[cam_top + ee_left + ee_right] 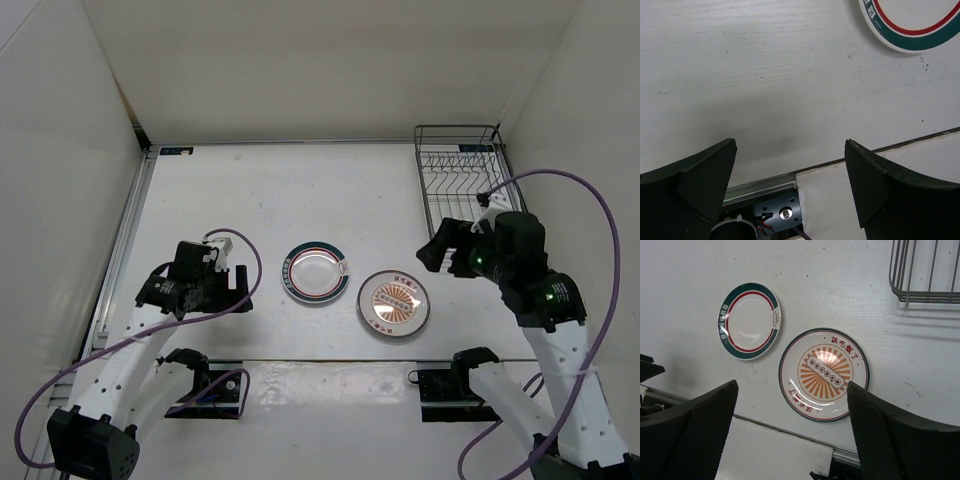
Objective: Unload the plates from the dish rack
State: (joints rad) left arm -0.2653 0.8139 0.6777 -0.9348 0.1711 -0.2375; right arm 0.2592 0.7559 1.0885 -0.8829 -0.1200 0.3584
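The teal-and-pink-rimmed plate (316, 272) lies flat on the white table, and an orange sunburst plate (394, 303) lies flat just to its right. The black wire dish rack (462, 170) stands at the far right; I see no plate in it, and a second sunburst plate is not in view. My left gripper (241, 286) is open and empty, left of the teal plate (912, 25). My right gripper (437, 253) is open and empty, above the table between the rack and the sunburst plate (824, 374). The right wrist view also shows the teal plate (749, 320) and a corner of the rack (925, 270).
White walls close in the table on the left, back and right. A metal rail (130, 240) runs along the left edge. The arm base mounts (205, 385) sit at the near edge, in front of a seam in the tabletop (910, 142).
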